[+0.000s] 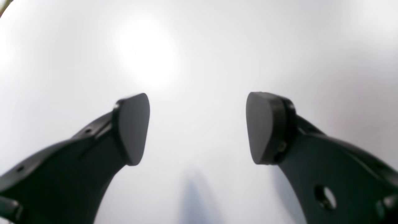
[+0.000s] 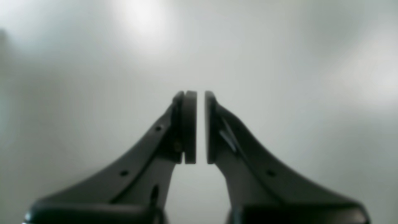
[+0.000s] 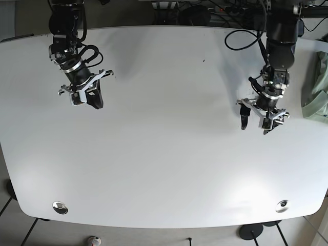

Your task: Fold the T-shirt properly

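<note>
Folding has not begun: the shirt (image 3: 316, 87) lies bunched at the tabletop (image 3: 164, 154) edge, left claw (image 3: 256, 120) spread beside it, right claw (image 3: 91, 98) nearly pressed together, well apart.

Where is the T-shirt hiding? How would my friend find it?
Start at the big white table and follow it to the base view's right edge, past the left gripper. The pale green T-shirt lies crumpled there, the only soft, coloured thing.

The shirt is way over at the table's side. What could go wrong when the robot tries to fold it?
1. The T-shirt lies bunched at the table edge, so a pull might drag it off.
2. The left gripper is open beside it; the right gripper, nearly shut, is far across, so reaching could be hard.
</note>
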Robot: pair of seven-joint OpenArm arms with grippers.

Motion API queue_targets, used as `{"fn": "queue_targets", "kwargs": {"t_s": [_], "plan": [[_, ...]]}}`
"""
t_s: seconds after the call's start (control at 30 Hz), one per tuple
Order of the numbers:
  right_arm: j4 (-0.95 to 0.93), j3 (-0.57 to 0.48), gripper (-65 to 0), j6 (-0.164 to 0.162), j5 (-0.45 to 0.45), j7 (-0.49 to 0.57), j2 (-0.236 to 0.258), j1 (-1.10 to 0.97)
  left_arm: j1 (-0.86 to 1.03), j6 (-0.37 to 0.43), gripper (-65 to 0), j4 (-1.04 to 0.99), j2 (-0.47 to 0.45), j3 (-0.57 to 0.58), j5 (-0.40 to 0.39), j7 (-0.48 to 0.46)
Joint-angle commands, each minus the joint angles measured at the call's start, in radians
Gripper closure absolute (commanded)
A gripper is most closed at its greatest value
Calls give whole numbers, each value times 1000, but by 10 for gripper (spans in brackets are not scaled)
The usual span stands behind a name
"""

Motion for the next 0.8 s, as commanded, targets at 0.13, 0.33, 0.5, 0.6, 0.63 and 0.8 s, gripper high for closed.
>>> {"fn": "queue_targets", "kwargs": {"t_s": [0.13, 0.33, 0.5, 0.6, 0.63, 0.8], "plan": [[-63, 31, -48, -3, 13, 212, 14, -60, 202, 145, -444, 198, 114, -18, 107, -128], [-69, 34, -44, -3, 18, 312, 50, -184, 517, 214, -446, 436, 265, -18, 220, -174], [-52, 92, -43, 5, 24, 385, 46, -309, 738, 214, -444, 591, 341, -18, 219, -175], [-52, 89, -43, 5, 24, 468, 49, -424, 890, 212, -444, 657, 373, -9, 217, -175], [-54, 89, -43, 5, 24, 479, 49, -460, 944, 212, -444, 660, 381, -1, 217, -175], [-60, 88, -43, 6, 26, 496, 40, -579, 1091, 212, -444, 650, 384, 19, 217, -175]]}}
